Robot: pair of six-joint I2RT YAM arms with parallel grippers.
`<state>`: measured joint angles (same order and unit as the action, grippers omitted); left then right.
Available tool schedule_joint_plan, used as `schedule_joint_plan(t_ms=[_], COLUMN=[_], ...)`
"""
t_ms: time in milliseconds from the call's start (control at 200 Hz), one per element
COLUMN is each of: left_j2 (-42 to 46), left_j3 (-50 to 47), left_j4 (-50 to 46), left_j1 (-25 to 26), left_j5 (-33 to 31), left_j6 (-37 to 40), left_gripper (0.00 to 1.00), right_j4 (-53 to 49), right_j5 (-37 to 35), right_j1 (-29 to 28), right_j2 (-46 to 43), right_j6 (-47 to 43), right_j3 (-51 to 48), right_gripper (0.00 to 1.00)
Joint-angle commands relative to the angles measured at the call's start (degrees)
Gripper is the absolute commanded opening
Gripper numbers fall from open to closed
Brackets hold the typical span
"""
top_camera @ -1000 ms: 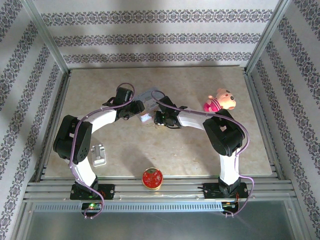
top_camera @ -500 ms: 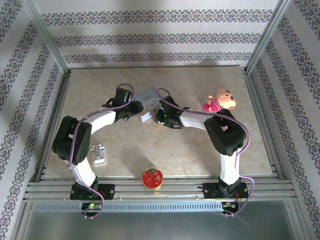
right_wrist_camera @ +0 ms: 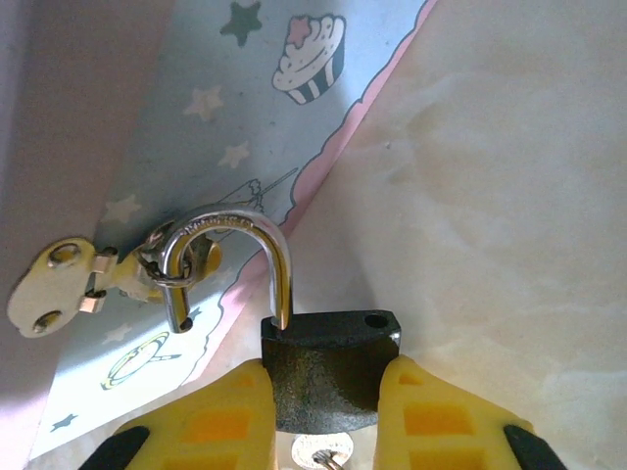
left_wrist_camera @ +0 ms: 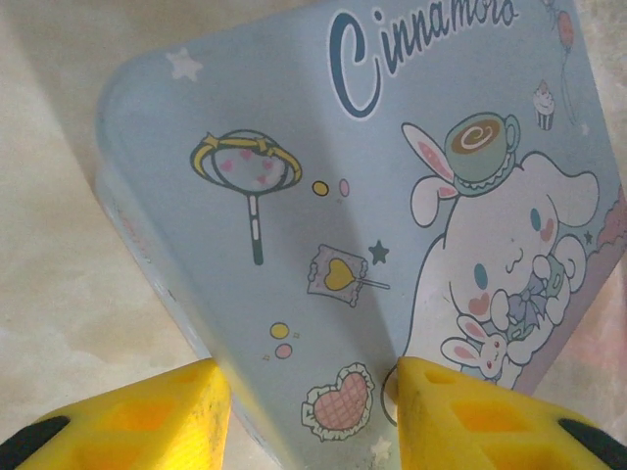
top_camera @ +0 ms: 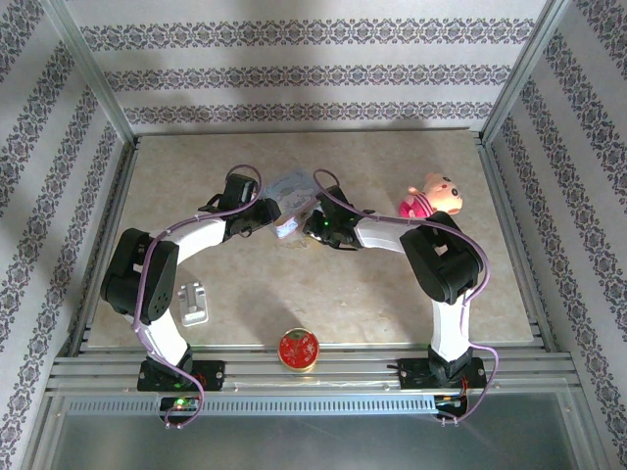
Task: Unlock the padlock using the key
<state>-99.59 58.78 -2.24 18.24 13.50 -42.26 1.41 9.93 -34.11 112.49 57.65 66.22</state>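
A tiny dark padlock (right_wrist_camera: 328,357) sits between the yellow fingers of my right gripper (right_wrist_camera: 328,392), which is shut on its body. Its silvery shackle (right_wrist_camera: 279,255) stands swung open, the free end out of its hole and hooked through the ring of the brass hasp (right_wrist_camera: 59,284) on the pale blue tin (left_wrist_camera: 372,196). The key (right_wrist_camera: 323,452) shows as a silvery head just under the padlock body. My left gripper (left_wrist_camera: 312,411) is part open over an edge of the tin, its right finger over the lid. From above, both grippers, left (top_camera: 277,211) and right (top_camera: 306,227), meet at the tin (top_camera: 289,186).
A pink plush toy (top_camera: 431,196) lies at the back right. A silver metal bracket with a knob (top_camera: 194,304) sits at the near left, and a red round lid (top_camera: 298,349) at the table's front edge. Metal frame rails border the table.
The right wrist has crept slightly toward the back beside the tin. The left fingers have closed in a little over the tin's edge.
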Motion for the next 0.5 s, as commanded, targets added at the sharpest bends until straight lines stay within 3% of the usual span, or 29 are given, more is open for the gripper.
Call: schedule_joint_plan(t_ms=[0,495], left_j2=[-2.08,-1.75], left_j3=[-3.68,-5.33], left_j4=[-9.6,-8.88], left_j1=[-0.59,-0.62], left_j5=[-0.07,1.11], left_j6=[1.4,1.39], left_gripper=[0.45,0.45], right_j4=[6.96,7.47], right_j5=[-0.44,-2.4], right_j1=[1.19,1.96], right_j2=[1.15,1.27], right_j6=[2.71,4.65], right_j3=[0.05,0.18], right_gripper=[0.0,0.0])
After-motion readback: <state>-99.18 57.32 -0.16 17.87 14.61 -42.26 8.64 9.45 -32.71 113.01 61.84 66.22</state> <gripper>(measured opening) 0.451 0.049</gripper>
